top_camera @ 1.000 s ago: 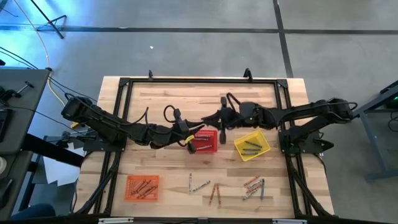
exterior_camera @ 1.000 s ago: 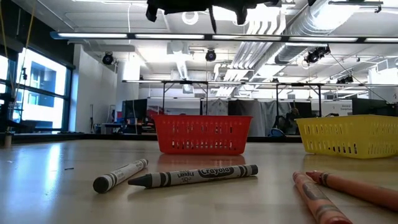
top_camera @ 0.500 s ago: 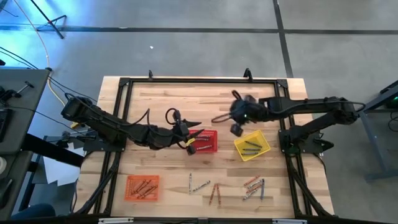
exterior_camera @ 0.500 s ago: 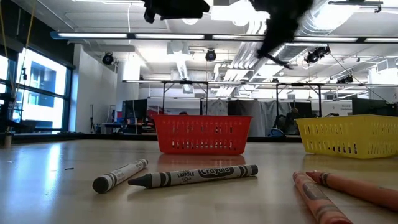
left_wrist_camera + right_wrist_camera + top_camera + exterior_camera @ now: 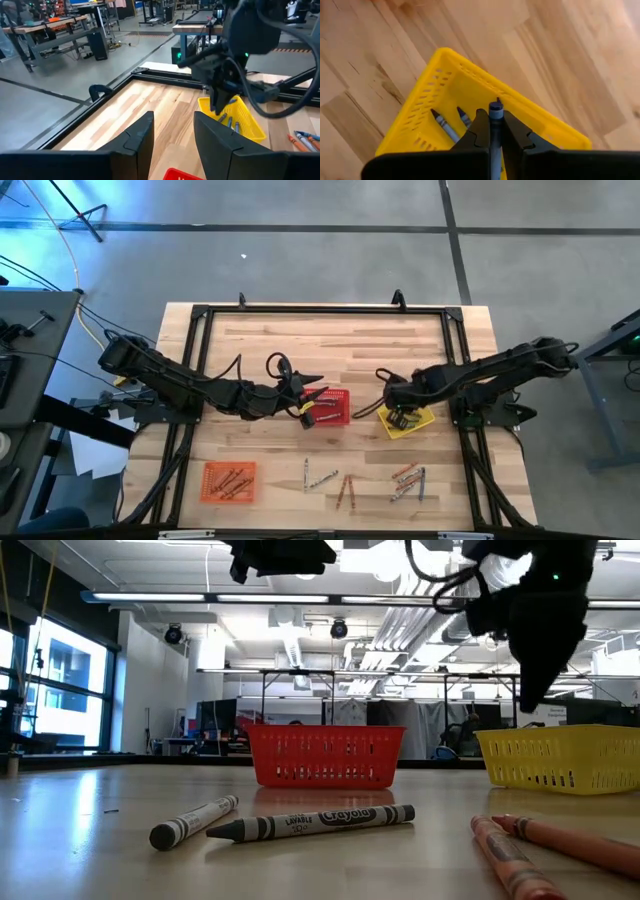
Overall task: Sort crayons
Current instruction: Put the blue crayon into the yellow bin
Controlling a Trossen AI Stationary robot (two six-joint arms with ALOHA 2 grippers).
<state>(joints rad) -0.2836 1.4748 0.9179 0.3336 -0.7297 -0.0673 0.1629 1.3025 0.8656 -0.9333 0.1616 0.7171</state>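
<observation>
Right hand (image 5: 490, 131), clamped on a bluish crayon (image 5: 494, 125), now moved from mid-desk to above the yellow basket (image 5: 420, 125): drop-off imminent. Left hand (image 5: 172, 135), newly part open, empty, over the red basket (image 5: 330, 407). Loose crayons (image 5: 405, 480) remaining on the desk (image 5: 260, 345).

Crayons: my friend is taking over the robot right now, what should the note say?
Right gripper: shut on a bluish crayon, held above the yellow basket.
Left gripper: open, holding nothing, above the red basket.
Done: some crayons lie in the yellow, red and orange basket.
Left: drop the bluish one, then sort the loose crayons on the table's near side.
</observation>
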